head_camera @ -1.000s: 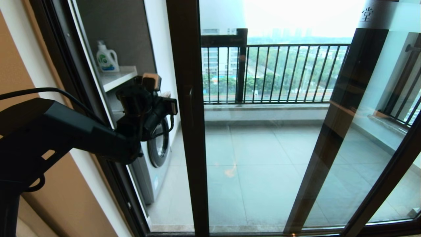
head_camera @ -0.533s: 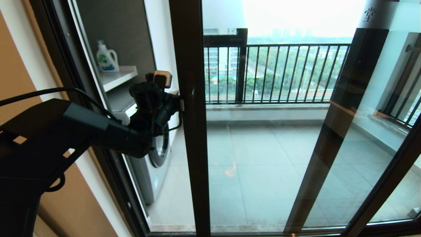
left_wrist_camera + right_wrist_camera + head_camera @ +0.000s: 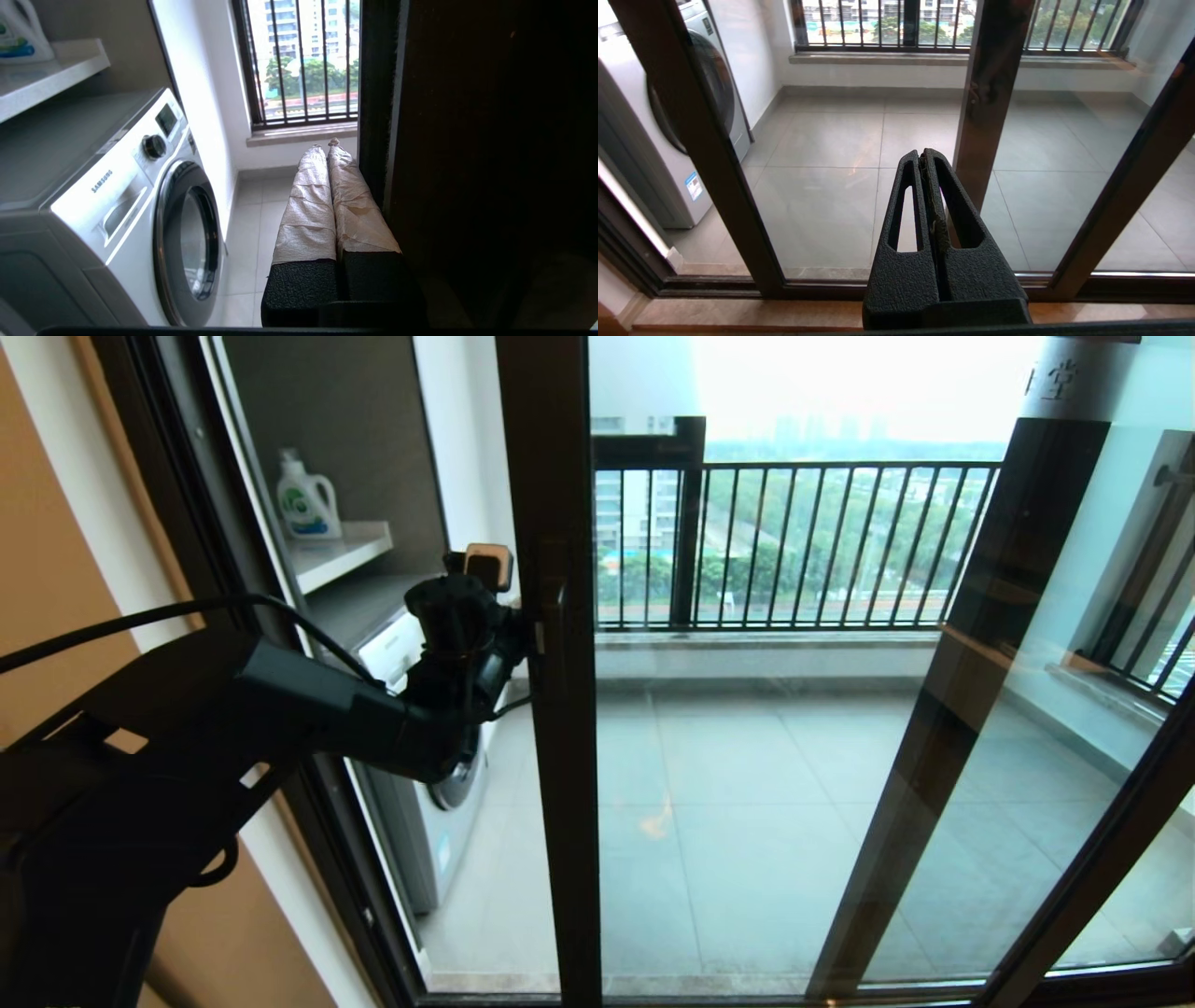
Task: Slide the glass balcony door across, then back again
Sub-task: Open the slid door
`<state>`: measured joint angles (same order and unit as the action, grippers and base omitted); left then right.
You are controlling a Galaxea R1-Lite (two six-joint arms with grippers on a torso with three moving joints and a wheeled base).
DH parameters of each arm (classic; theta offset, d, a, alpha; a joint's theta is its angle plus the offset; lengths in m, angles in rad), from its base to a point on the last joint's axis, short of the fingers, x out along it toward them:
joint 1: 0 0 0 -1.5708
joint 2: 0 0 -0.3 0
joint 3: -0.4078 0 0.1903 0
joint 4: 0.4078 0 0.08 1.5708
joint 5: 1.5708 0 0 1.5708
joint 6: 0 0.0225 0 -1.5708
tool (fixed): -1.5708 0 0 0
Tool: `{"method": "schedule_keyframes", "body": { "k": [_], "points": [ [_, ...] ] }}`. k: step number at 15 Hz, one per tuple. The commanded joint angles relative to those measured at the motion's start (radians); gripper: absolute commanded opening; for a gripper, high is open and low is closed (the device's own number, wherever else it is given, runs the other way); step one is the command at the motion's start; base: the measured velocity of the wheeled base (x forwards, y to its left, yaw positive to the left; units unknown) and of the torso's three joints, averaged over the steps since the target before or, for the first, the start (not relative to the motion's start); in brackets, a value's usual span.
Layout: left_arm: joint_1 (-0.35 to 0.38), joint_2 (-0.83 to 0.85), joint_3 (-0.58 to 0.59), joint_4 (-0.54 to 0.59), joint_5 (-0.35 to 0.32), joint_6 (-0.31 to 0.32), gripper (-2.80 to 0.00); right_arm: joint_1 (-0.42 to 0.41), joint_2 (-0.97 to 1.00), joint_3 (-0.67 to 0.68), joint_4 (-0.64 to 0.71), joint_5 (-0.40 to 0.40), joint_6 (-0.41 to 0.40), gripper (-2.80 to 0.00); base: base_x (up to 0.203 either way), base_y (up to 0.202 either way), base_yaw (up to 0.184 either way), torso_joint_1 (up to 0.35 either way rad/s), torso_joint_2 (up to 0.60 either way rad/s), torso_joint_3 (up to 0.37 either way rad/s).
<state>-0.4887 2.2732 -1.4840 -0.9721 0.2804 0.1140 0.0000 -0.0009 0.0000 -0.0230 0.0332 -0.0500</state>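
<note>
The glass balcony door [image 3: 747,756] is a tall clear pane whose dark brown stile [image 3: 560,737] carries a dark bar handle [image 3: 557,607]; a frosted strip with a Chinese character [image 3: 1064,378] runs along its top. My left gripper [image 3: 527,635] is shut, and its tape-wrapped fingers [image 3: 308,205] lie side-on against the stile's edge [image 3: 373,116], at handle height. It grips nothing. My right gripper [image 3: 922,156] is shut and empty, held low in front of the door glass [image 3: 831,186], out of the head view.
Left of the stile is an open gap onto the balcony. There stand a white washing machine [image 3: 439,793] and a shelf [image 3: 341,555] with a detergent bottle [image 3: 306,499]. A second dark-framed panel [image 3: 980,663] and the railing [image 3: 794,541] show through the glass.
My left arm reached right until its shut fingers met the door stile. The stile has since slid a little to the right with the gripper against it, widening the gap.
</note>
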Motion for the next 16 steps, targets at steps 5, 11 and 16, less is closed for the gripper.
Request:
{"method": "schedule_keyframes", "body": {
  "k": [5,11,16],
  "points": [
    [-0.060,0.048,-0.103,0.040,0.014,-0.001,-2.80,0.000,-0.001,0.009,0.000,0.001,-0.001,-2.80,0.000,0.000,0.000,0.000,0.00,0.000],
    [-0.112,0.057,-0.177,0.084,0.030,-0.001,-2.80,0.000,-0.001,0.009,0.000,0.001,-0.001,-2.80,0.000,0.000,0.000,0.000,0.00,0.000],
    [-0.116,0.045,-0.141,0.076,0.073,-0.002,-2.80,0.000,-0.001,0.009,0.000,0.001,-0.001,-2.80,0.000,0.000,0.000,0.000,0.00,0.000]
  ]
}}
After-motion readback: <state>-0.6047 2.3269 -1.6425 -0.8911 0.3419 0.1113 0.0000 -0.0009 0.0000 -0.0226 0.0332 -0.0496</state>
